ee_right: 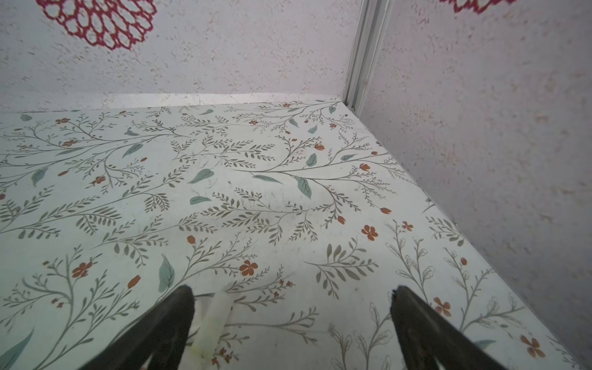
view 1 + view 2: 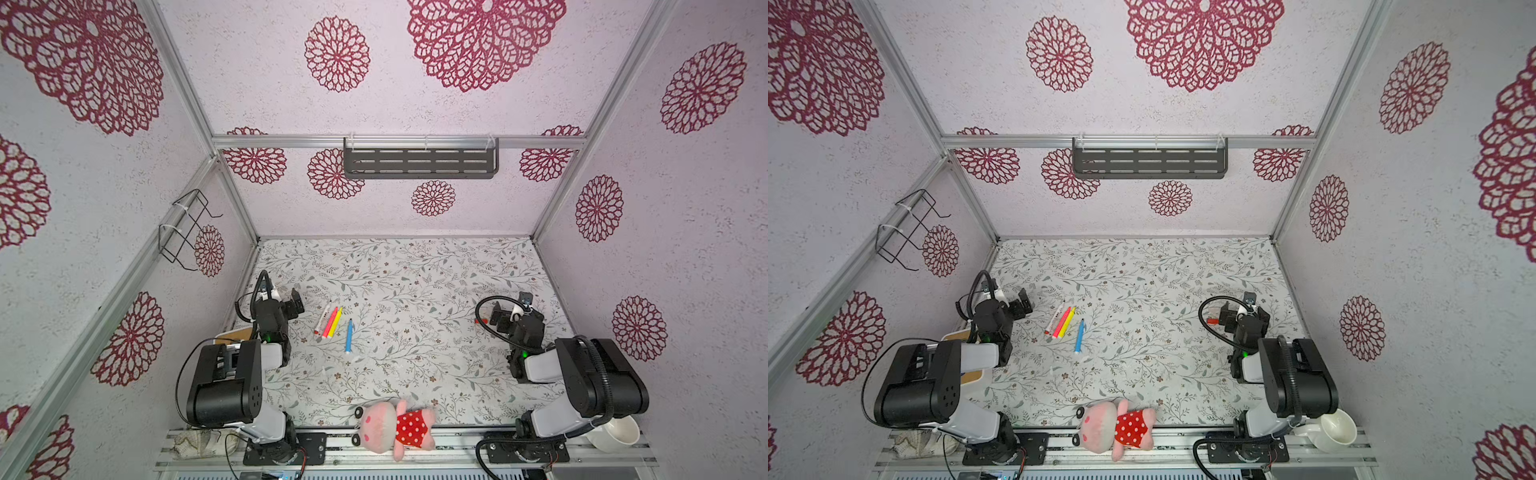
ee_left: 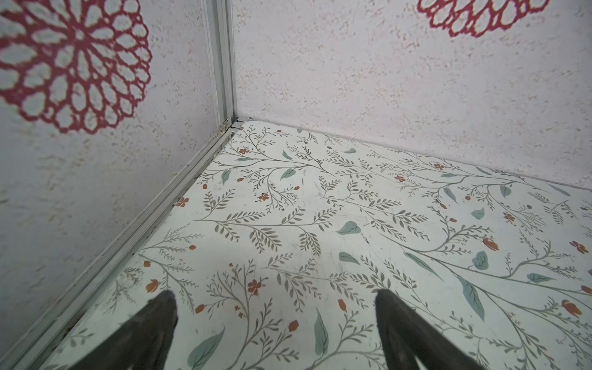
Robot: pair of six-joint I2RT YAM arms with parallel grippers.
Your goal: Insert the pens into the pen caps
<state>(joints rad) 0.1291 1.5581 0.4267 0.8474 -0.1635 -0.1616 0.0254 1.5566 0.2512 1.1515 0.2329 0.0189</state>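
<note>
Four pens (image 2: 331,322) near left claw (image 2: 296,303)

Nothing here can be read. The white-barrelled pen (image 2: 323,319) lying on the table bears red markings along its barrel, but in both top views they are too small to tell whether they are letters or a pattern.

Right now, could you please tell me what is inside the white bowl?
What shows of the inside of the bowl is bare white, with nothing in it. The right arm covers part of its rim, so that part is hidden.
</note>
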